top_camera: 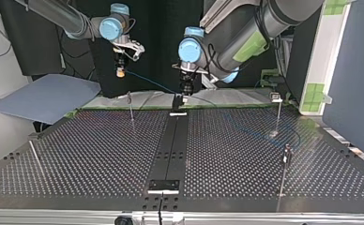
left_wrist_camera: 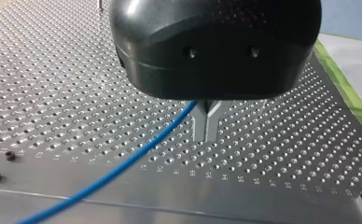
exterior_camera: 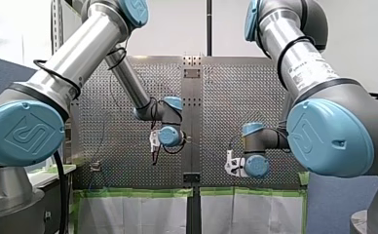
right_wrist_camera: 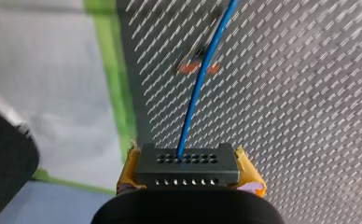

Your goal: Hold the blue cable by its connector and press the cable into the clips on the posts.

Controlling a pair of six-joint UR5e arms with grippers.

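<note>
Item: blue cable (right_wrist_camera: pixel 202 79), strung through the air between the two claws, above the perforated surface (left_wrist_camera: pixel 53 70). Connector (right_wrist_camera: pixel 188 164): black, clamped between the yellow pads (right_wrist_camera: pixel 128 172) of the right claw (right_wrist_camera: pixel 188 175). Left claw (left_wrist_camera: pixel 207 127): metal fingertips were together, and the cable ran into the notch just above them. Thin posts (top_camera: pixel 131 107) stood upright on the surface, clips too small to make out.

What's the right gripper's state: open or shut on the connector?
Shut on the connector: the right gripper's yellow pads touch its dark body on both sides; the blue cable runs out ahead.
</note>
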